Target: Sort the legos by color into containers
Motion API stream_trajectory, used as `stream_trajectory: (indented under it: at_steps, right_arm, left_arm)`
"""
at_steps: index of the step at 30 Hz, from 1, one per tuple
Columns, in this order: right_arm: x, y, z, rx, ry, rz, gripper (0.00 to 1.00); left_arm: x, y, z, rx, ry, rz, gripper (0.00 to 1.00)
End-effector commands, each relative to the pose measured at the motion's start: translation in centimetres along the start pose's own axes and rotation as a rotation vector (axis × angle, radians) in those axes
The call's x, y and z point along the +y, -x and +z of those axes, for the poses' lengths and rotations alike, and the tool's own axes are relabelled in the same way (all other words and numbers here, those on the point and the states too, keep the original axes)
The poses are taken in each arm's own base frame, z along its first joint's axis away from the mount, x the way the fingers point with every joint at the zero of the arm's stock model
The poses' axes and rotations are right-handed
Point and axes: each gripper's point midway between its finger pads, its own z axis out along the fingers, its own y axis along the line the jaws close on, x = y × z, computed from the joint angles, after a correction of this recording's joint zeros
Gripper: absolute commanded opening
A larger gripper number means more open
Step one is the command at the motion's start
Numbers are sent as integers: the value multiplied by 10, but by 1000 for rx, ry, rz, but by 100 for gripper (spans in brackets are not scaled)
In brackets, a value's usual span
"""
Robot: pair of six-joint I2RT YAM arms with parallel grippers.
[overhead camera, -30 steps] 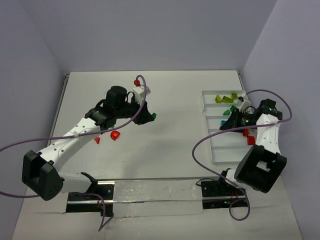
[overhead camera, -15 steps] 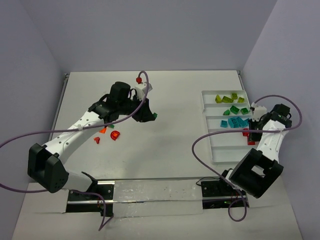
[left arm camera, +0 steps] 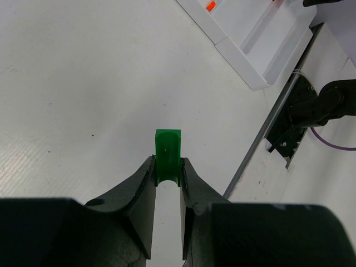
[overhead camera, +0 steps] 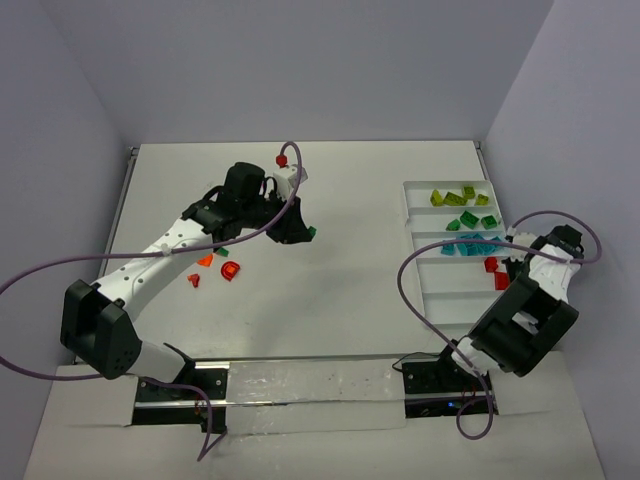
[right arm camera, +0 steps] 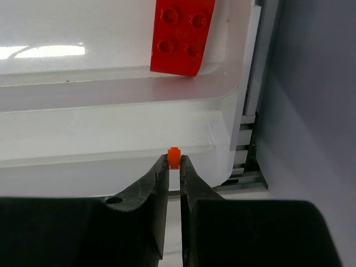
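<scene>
Sorted in tray: four colours. Left fingers clamp green brick; right fingers pinch orange brick. Three reddish bricks lie left of tray.

I see a glossy white plastic tray, shiny red plastic brick, orange plastic brick, smooth green plastic brick, matt, faintly scuffed white table.

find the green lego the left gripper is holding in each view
Top external: green lego centre-left, at the left gripper tip.
Left wrist: centre of frame.
Right wrist: not in it.
Shared landmark: white tray, right side, top right, filling the upper frame.
</scene>
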Motion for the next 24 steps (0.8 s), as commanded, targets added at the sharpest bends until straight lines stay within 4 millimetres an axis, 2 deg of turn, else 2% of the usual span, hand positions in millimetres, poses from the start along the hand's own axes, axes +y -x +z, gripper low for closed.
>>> stream_trajectory:
  at_steps: [1,4,6,11,13,15,16,20,23,24]
  right_arm:
    - [-7,-1,8,2,-23,-18,0]
    - [-6,-5,14,22,-19,-15,0]
    - [-5,-9,18,41,-14,-11,6]
    - [-5,-11,19,54,-14,-9,36]
    - [-5,-10,16,50,-14,-11,40]
    - [-4,-3,7,24,-7,-9,45]
    - [-1,-3,4,22,5,-9,45]
    - [9,24,-27,-67,44,-20,45]
    - [30,53,-55,-201,134,-32,45]
    - [48,69,-73,-279,208,-44,45]
  left_arm:
    - [-6,16,-4,-34,-16,31,0]
    - [-5,16,-4,-35,-15,31,0]
    - [-5,16,-4,-34,-13,32,0]
    - [-6,16,-4,-42,-15,29,0]
    - [-7,15,-4,-42,-22,27,0]
    - [-10,16,-5,-50,-41,34,0]
    - [-11,16,-6,-51,-46,37,0]
    - [-19,13,-7,-50,-92,45,0]
    - [-37,14,-12,-53,-193,59,0]
    - [-51,13,-15,-56,-269,70,0]
